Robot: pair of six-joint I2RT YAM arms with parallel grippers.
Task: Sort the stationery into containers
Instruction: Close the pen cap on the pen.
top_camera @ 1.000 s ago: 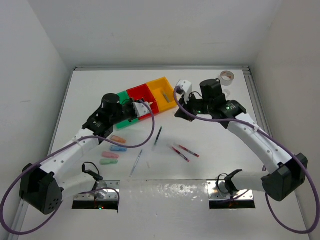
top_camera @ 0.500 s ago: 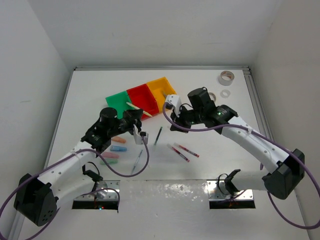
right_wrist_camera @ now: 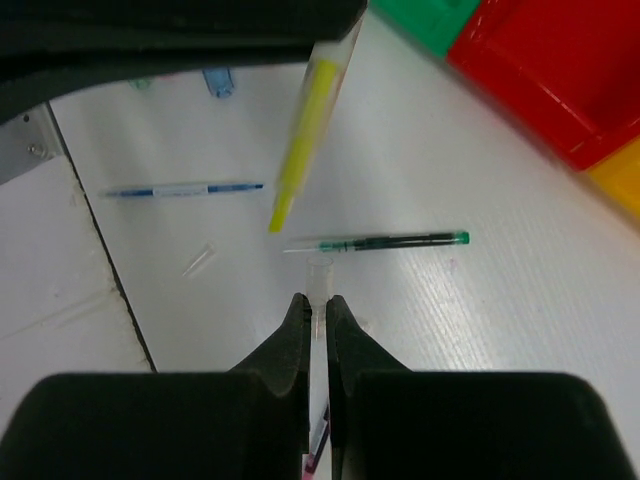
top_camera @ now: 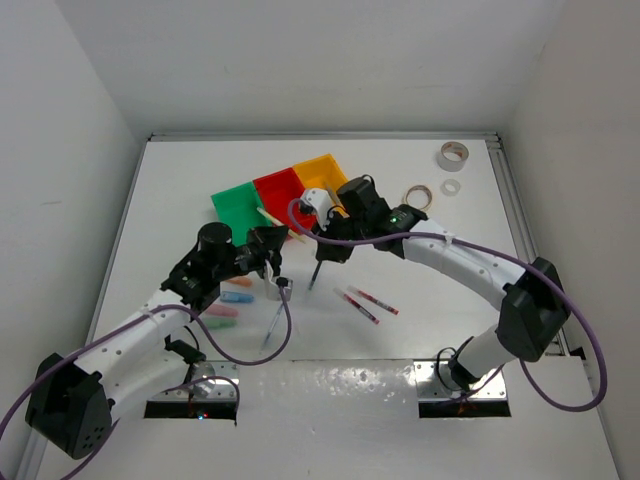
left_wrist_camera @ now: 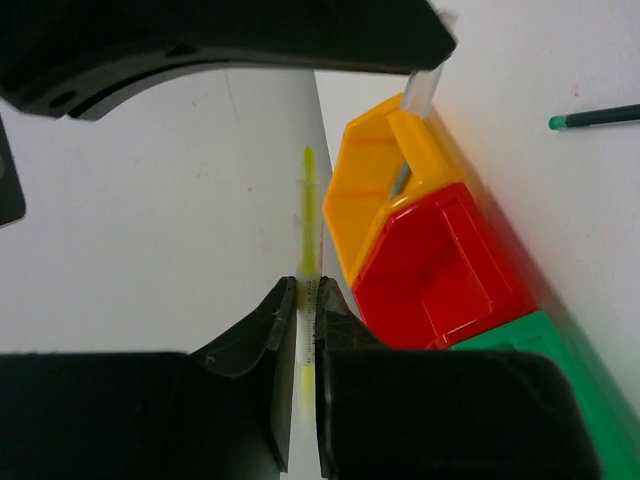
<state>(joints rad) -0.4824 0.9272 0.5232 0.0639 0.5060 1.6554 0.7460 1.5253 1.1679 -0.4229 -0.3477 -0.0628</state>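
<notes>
Left claw (left_wrist_camera: 308, 290) pinches the yellow pen (left_wrist_camera: 308, 200) — bins (top_camera: 236, 205) just beyond, toward the bench's (top_camera: 180, 180) far edge — right claw (right_wrist_camera: 318, 300) shut on something whitish.

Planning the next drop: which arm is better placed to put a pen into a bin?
Left. The left gripper is shut on the yellow pen, with the red bin and yellow bin close beside it. The right gripper is shut near the black pen; it holds something whitish.

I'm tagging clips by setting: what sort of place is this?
Probably a robot test cell: a left arm and right arm bolted to a white table, white walls boxing it in, pens beside three joined bins.
</notes>
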